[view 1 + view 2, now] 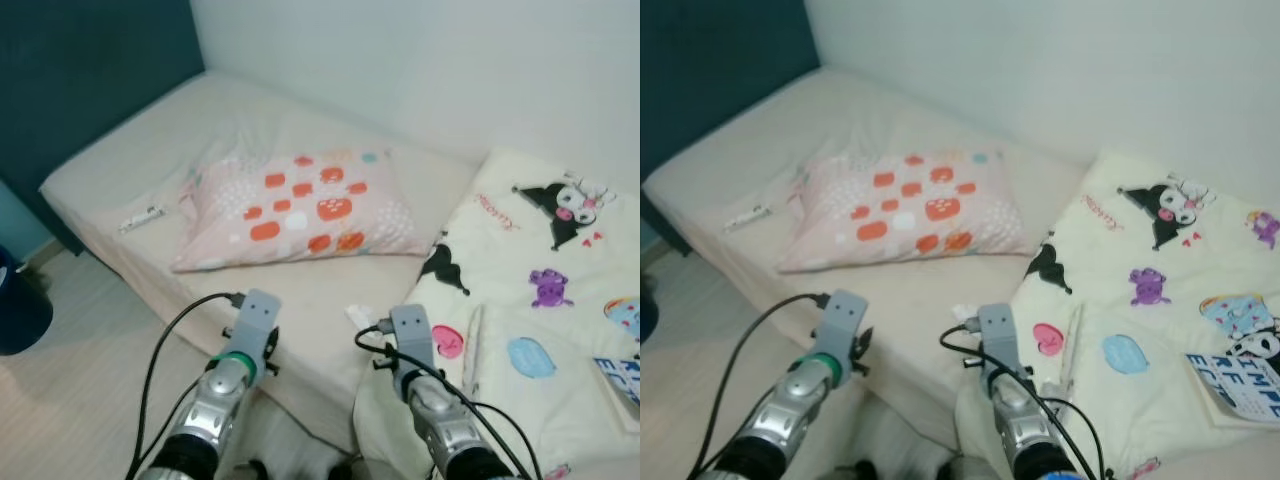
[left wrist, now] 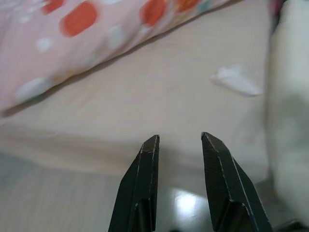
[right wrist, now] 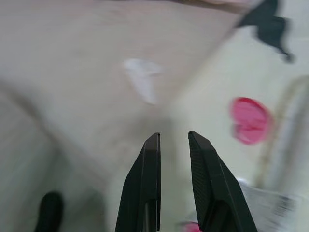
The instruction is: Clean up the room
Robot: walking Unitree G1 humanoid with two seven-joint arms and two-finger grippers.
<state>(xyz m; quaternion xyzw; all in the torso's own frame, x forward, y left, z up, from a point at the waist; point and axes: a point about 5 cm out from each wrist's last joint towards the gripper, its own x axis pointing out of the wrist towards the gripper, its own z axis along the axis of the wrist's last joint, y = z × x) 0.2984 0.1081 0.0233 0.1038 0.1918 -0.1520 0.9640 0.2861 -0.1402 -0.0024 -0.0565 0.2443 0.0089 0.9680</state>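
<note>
On the near edge of the bed (image 1: 120,150), just left of the cartoon-print blanket (image 1: 540,300), you have a small crumpled white scrap (image 2: 236,79) (paper or tissue, it is too blurred to tell). Its long axis runs roughly from the pillow side toward the blanket, with one end tapering to a point; in the right wrist view the scrap (image 3: 141,77) narrows toward the gripper. From the head camera it is partly hidden behind the right arm's wrist block, so you see just a pale sliver (image 1: 360,315) there.

Your left gripper (image 2: 177,140) hangs over the near edge of the mattress, fingers parted with a clear gap and nothing between them. Your right gripper (image 3: 173,137) hovers short of the scrap, apart from it, its fingers also spread slightly and holding nothing.

Farther back, a pink pillow (image 1: 300,205) with orange and white patches lies across the mattress, its long axis running left to right. A small white strip-like item (image 1: 140,218) lies on the sheet left of the pillow; you cannot make out what it is. A book or card with blue letters (image 1: 1235,385) rests on the blanket at the right, cut off by the frame edge. A dark blue round object (image 1: 20,305) stands on the floor at the far left, also cropped.
</note>
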